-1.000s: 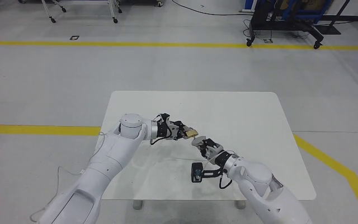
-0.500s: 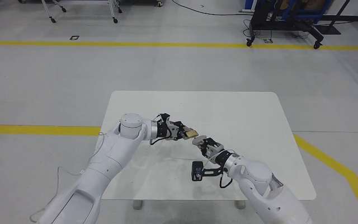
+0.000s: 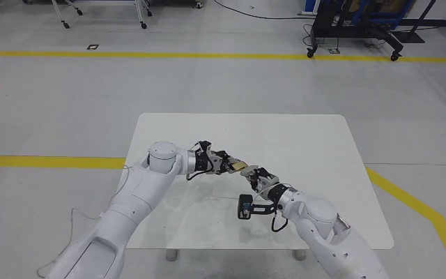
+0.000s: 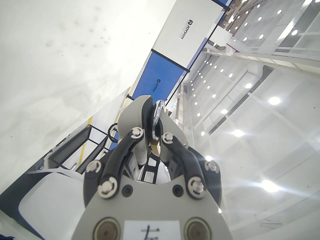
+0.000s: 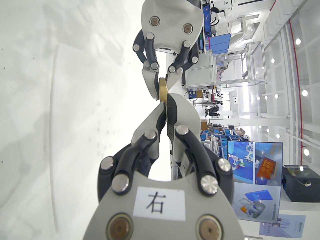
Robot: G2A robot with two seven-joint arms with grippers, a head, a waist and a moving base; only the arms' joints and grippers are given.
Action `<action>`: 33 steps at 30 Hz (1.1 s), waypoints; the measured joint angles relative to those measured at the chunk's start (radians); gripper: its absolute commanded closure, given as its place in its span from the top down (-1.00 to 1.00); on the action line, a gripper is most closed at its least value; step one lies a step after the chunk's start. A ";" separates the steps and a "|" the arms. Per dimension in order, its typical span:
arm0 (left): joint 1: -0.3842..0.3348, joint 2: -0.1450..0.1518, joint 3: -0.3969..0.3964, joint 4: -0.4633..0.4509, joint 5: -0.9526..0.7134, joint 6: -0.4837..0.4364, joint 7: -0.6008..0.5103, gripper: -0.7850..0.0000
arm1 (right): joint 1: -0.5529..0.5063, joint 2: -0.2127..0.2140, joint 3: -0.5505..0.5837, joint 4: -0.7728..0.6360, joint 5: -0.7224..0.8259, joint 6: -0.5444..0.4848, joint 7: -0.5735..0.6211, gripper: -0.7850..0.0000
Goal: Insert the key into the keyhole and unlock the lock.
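Closest to me, my right tool [image 5: 165, 102] has its fingers pressed together at the tips. I judge the key is pinched flat between the pads, though they hide it. Those tips sit right against the end of the small brass-coloured, block-shaped metal padlock [image 5: 163, 88], which is held in the air above the surface.

Just beyond it, my left tool [image 4: 155, 112] is clamped on the padlock from the opposite side. A shiny silver metal ring [image 4: 157, 114] sits between its fingertips. I cannot tell whether that is the shackle.

I expect the padlock to be rigid, dense for its size and smooth enough to slip, so the grip belongs on its broad flat faces. That is where the left fingers appear to press.

The key should be light, thin and stiff, and likely to pivot in the pads if twisted hard. I would hold it by its flat head.

Farther out lies the white rectangular surface [image 3: 313, 139].
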 measured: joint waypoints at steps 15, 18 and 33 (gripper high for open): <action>0.011 -0.004 -0.012 -0.011 0.014 -0.045 0.103 -1.00 | -0.027 0.003 0.029 0.006 0.043 0.044 -0.034 -1.00; 0.013 -0.004 -0.016 -0.012 0.011 -0.046 0.114 -1.00 | -0.028 0.004 0.034 0.015 0.053 0.047 -0.042 -1.00; 0.016 -0.006 -0.019 -0.016 0.024 -0.059 0.107 -1.00 | 0.010 -0.001 0.017 0.042 0.064 0.022 -0.019 -1.00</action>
